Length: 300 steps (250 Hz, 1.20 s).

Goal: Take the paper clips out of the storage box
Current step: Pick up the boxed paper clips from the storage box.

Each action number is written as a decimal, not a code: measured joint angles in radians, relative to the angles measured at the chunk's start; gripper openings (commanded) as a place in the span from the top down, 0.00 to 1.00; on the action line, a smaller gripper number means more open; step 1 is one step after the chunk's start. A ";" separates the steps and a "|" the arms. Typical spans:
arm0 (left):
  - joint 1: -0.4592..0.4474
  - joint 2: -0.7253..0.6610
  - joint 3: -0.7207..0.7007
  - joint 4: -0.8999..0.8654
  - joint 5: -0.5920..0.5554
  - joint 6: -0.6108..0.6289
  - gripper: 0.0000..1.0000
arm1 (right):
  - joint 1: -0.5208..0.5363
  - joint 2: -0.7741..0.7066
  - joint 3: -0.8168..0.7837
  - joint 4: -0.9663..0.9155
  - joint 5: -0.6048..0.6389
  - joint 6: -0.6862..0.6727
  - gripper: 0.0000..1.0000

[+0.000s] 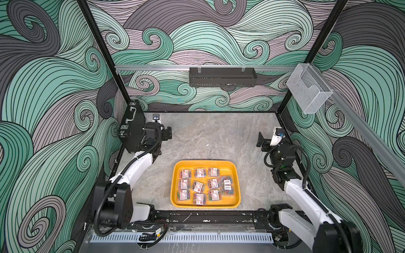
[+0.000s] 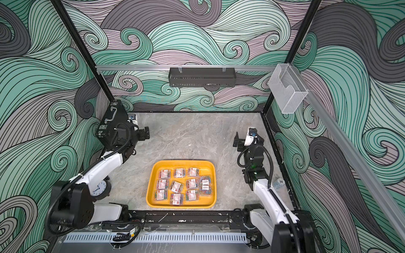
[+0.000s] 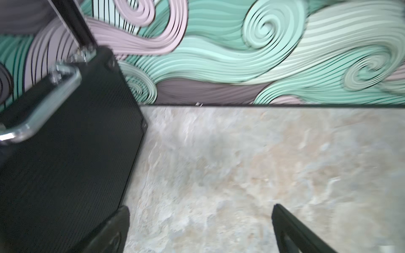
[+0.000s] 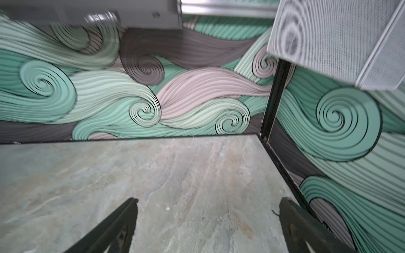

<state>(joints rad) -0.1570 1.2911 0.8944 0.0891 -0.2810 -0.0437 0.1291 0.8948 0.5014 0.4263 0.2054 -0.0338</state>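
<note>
While my left gripper [image 3: 200,210] and right gripper [image 4: 209,200] hang over the table [image 1: 208,135] at either side, jaws spread wide and empty, I see the storage box [image 1: 205,162] near the front edge, well apart from both, with the paper clips [image 1: 199,186] lying inside it.

Lying at the front centre of the grey stone-patterned tabletop [image 1: 208,135]: shallow yellow-orange plastic tray [image 1: 206,163], with small clear plastic boxes of multicoloured paper clips [image 1: 198,187] in rows inside. Standing at far left, against the wall: black metal-latched briefcase [image 1: 131,127]. Hanging on the back wall: black perforated metal shelf [image 1: 222,76]. Mounted on the right wall, above the table: white metal mesh holder [image 1: 306,87].
</note>
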 measured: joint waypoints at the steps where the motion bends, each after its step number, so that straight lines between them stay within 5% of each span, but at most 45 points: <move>1: -0.002 -0.006 0.005 -0.005 -0.002 -0.004 0.01 | 0.002 -0.004 0.003 -0.005 0.001 0.000 0.00; 77: -0.085 -0.134 0.077 -0.204 -0.040 -0.086 0.01 | 0.126 -0.105 0.216 -0.346 0.017 0.050 0.00; 183: -0.148 -0.196 0.157 -0.554 0.023 -0.326 0.01 | 0.406 0.054 0.406 -0.789 -0.122 0.239 0.04; 300: -0.154 -0.303 0.059 -0.643 0.068 -0.399 0.01 | 0.825 0.364 0.427 -0.973 -0.143 0.439 0.15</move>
<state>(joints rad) -0.3111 0.9886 0.9531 -0.5541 -0.2131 -0.4423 0.9539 1.2591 0.9283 -0.5468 0.0620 0.4053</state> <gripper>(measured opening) 0.990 0.869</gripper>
